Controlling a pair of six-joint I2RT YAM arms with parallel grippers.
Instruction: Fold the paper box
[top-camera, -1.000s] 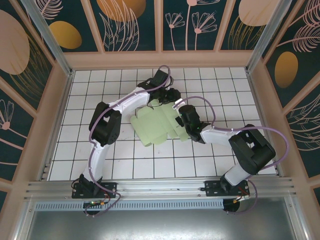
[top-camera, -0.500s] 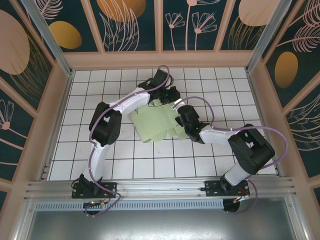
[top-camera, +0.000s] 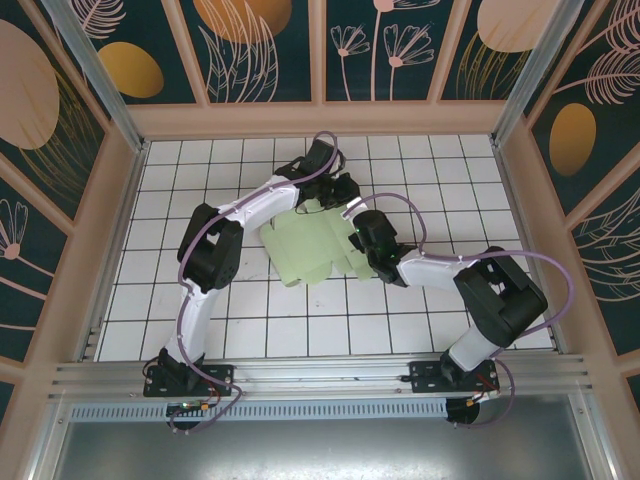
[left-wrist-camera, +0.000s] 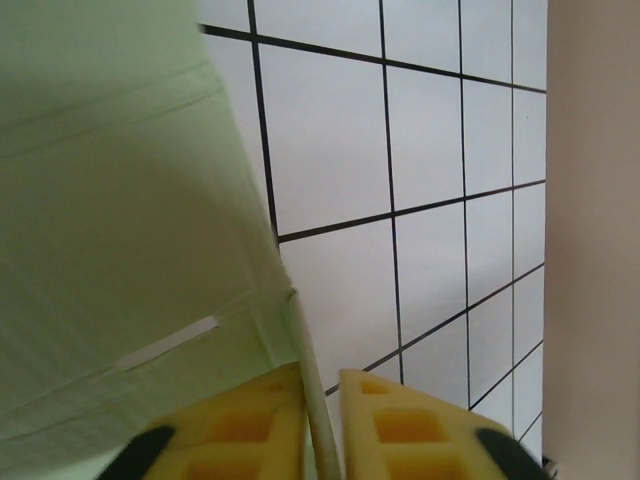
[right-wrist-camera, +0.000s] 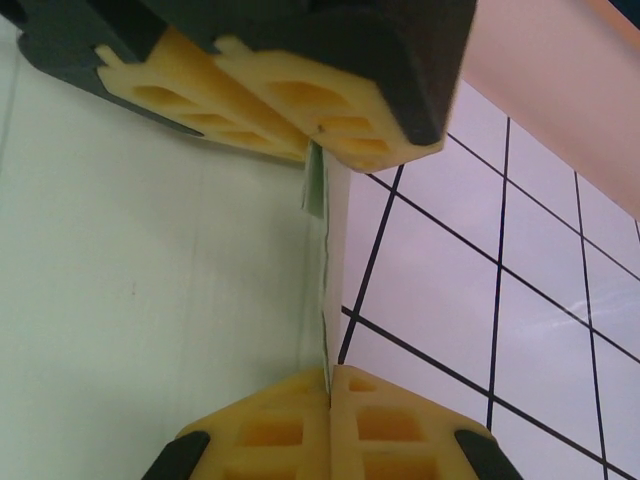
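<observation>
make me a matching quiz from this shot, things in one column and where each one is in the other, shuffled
1 pale mint-green card paper box
2 left gripper
3 right gripper
4 white square-tiled table

a at the box's far edge
b under the box
c lying mid-table
d shut on the box's right edge

Pairs: 1-c, 2-a, 3-d, 4-b
</observation>
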